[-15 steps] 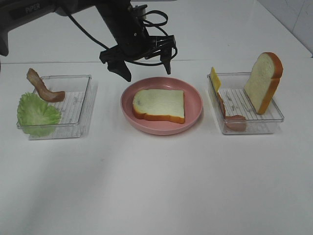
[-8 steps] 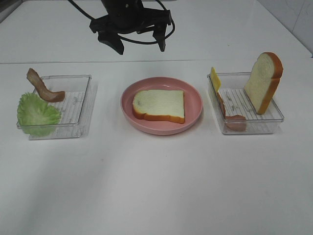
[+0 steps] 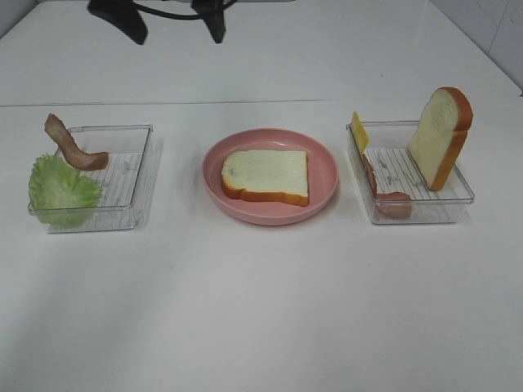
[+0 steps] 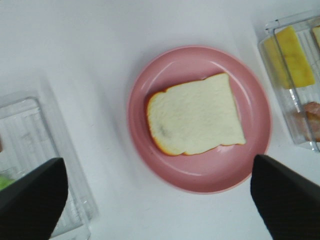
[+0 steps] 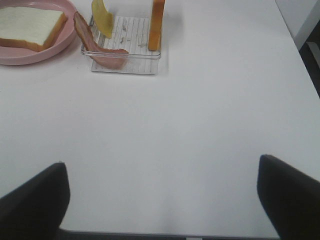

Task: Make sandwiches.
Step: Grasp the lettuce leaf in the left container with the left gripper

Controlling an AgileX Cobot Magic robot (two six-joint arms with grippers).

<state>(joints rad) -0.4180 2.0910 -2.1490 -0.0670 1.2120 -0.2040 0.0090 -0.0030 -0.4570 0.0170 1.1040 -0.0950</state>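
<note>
The sandwich is so far only one bread slice (image 3: pixel 266 174), white with an orange-brown crust, lying flat in the middle of the round pink plate (image 3: pixel 323 200) with nothing stacked on it. The plate sits at the centre of the white tabletop (image 3: pixel 261 310), between two clear trays. In the right tray (image 3: pixel 459 198) a second bread slice (image 3: pixel 441 137) stands on edge towards the outer side, a yellow cheese square (image 3: pixel 359 131) leans at the far corner nearest the plate, and a bacon strip (image 3: pixel 391 200) runs along that same wall to the near corner. In the left tray (image 3: pixel 131 175) a ruffled lettuce leaf (image 3: pixel 61 188) hangs over the outer rim, and a second bacon strip (image 3: pixel 72 147) is propped at the far outer corner just behind it. The left gripper (image 4: pixel 156 160) hangs high beyond the plate at the far side of the tabletop, its jaws spread wide and holding nothing. The right gripper (image 5: pixel 161 161) is over bare tabletop well apart from the right tray, its jaws likewise wide apart and empty.
</note>
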